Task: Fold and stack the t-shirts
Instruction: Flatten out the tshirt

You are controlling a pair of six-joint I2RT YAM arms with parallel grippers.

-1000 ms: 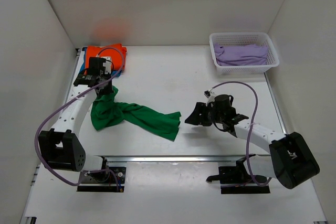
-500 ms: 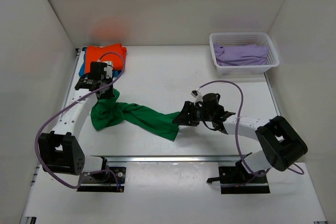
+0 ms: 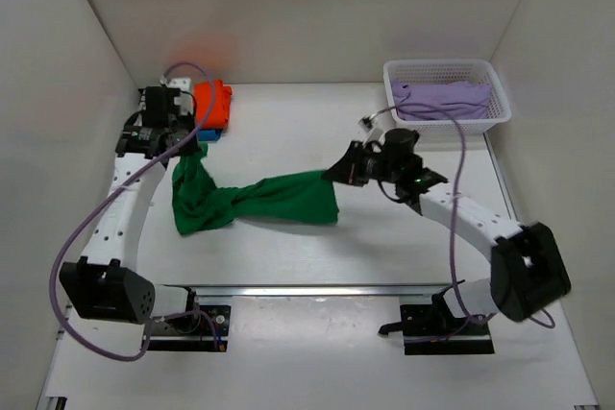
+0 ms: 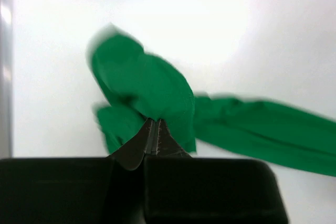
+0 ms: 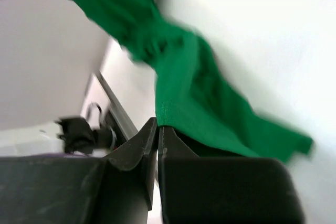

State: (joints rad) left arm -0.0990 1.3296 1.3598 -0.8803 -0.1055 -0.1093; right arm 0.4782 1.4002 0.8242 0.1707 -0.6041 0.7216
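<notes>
The bright green t-shirt (image 3: pixel 259 201) hangs twisted and stretched between both grippers over the table's left middle. My left gripper (image 3: pixel 184 149) is shut on its upper left end; in the left wrist view the jaws (image 4: pixel 154 123) pinch the green cloth (image 4: pixel 152 85). My right gripper (image 3: pixel 334 176) is shut on the shirt's right end, its closed jaws (image 5: pixel 158 127) clamping a hem of the green cloth (image 5: pixel 194 93). The folded orange t-shirt (image 3: pixel 213 103) lies on the folded blue t-shirt (image 3: pixel 209 134) at the back left, just behind the left gripper.
A white basket (image 3: pixel 444 127) with a purple cloth (image 3: pixel 440 98) in it stands at the back right, close behind the right arm. White walls enclose the table on the left, back and right. A metal rail (image 3: pixel 317 287) runs along the near edge.
The right gripper reached the shirt's right end, shut on it and drew it up toward the back right. The left gripper moved back with its end, so the shirt now spans between them.
</notes>
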